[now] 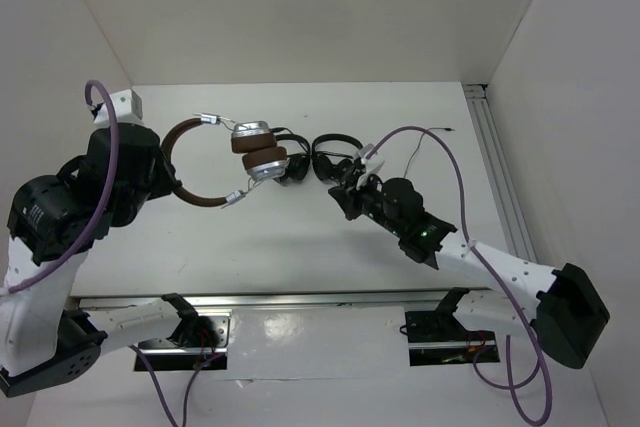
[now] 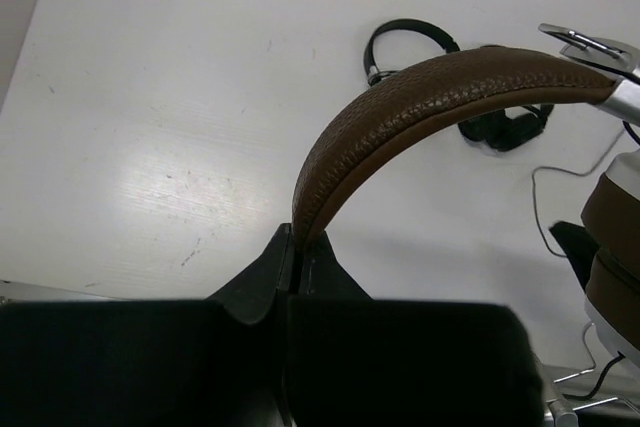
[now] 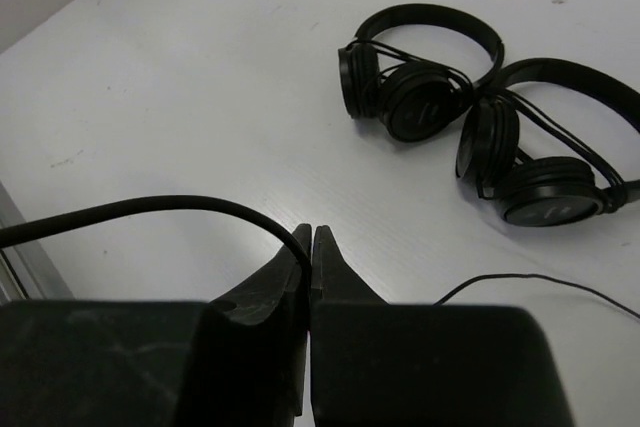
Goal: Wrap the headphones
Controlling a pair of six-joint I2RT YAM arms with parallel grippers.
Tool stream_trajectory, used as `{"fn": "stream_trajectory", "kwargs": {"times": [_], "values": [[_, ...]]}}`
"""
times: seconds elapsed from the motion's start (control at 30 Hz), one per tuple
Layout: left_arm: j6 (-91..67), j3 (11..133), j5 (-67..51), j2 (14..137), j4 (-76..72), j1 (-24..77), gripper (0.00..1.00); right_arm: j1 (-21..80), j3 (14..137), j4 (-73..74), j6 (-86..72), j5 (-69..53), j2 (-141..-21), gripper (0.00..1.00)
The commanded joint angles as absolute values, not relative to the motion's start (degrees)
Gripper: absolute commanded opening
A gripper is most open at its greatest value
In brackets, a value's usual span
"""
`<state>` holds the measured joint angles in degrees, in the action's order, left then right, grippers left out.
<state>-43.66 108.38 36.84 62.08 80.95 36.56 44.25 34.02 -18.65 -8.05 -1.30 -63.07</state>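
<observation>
Wrapping looks barely begun. The left fingers [image 2: 260, 272] are shut tight on the brown headband of the headphones [image 1: 258, 152], which are held upper left of centre in the top view. The right fingers [image 3: 265, 282] are pinched closed on the thin black cable [image 3: 150, 207], which runs loose, with no turns visible around earcups or band; all the winding remains

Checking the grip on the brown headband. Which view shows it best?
Left wrist: the headband close up, clamped in the left pincer. Top external shows its arc small, grip hidden by the arm. Right wrist shows none.
</observation>
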Motion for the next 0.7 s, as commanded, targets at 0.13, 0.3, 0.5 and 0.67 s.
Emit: {"fn": "stream_trajectory", "kwargs": {"times": [0.13, 0.3, 0.5, 0.67], "values": [[-42.8, 97.2, 46.0, 58.7, 71.7, 36.2, 0.00, 48.2, 34.1, -7.3, -15.2, 16.7, -50.6, 0.00], [-35.3, 85.3, 43.3, 57.3, 61.0, 36.2, 0.00, 53.1, 41.7, 6.4, -14.6, 20.5, -46.2, 0.00], [-24.3, 76.8, 34.2, 60.6, 52.4, 38.7, 0.00, 61.2, 53.4, 23.0, -12.9, 26.8, -49.2, 0.00], [-15.8, 71.9, 19.1, 60.6, 46.7, 43.5, 0.00, 68.3, 56.5, 31.0, -15.2, 39.1, -50.9, 0.00]]}}
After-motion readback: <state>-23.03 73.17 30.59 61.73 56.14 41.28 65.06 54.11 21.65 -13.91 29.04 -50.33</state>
